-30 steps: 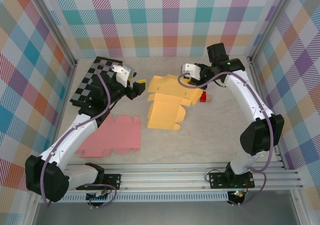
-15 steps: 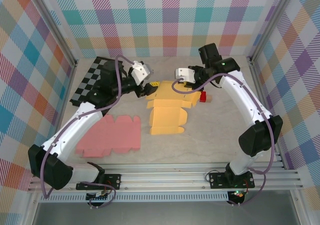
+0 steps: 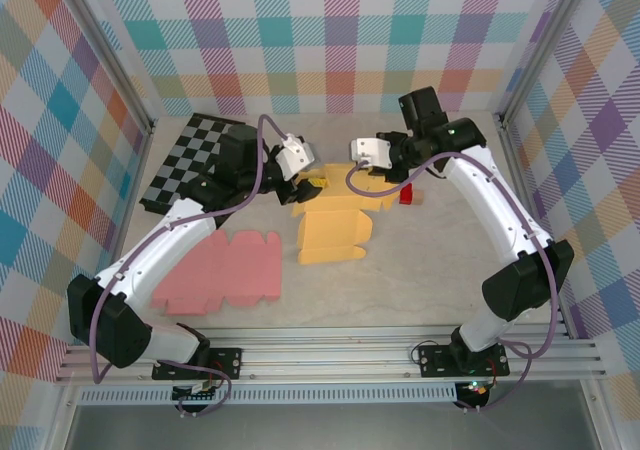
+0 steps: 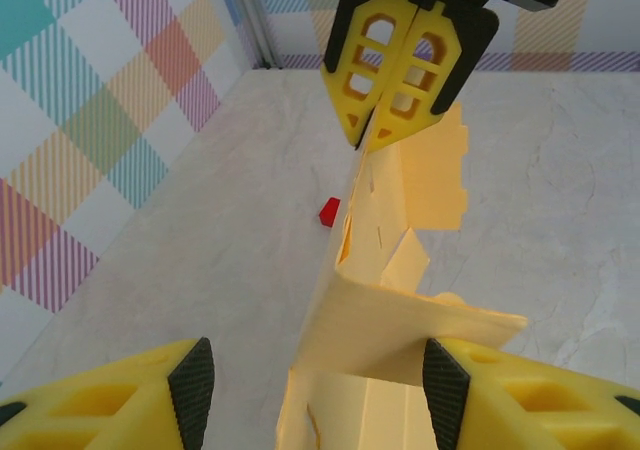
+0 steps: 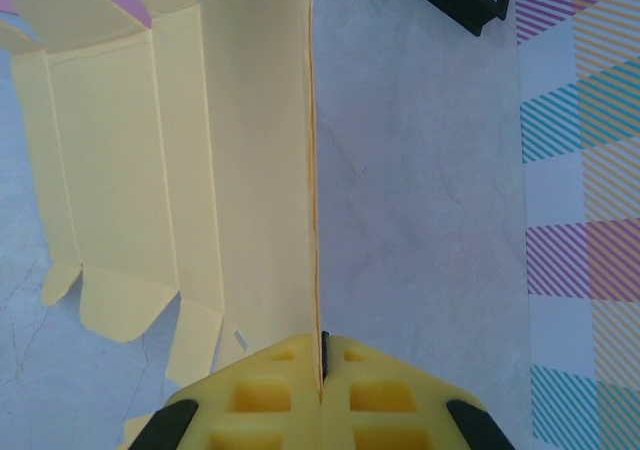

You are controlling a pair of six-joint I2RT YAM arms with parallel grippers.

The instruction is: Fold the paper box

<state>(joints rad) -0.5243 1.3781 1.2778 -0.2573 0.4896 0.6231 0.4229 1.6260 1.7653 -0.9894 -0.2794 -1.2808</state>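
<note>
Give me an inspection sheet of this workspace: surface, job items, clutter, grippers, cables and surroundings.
Surface: pale marbled table, no spills seen.
Job's things: yellow paper box, held up off the table, its panels hanging at angles.
Clutter: pink paper blank lying flat; checkerboard at far left; small red block beside the box.
Grippers: right gripper shut on one panel's edge; left gripper open, fingers either side of that panel.
Cables: purple cables run along both arms.
Surroundings: plaid walls.
</note>
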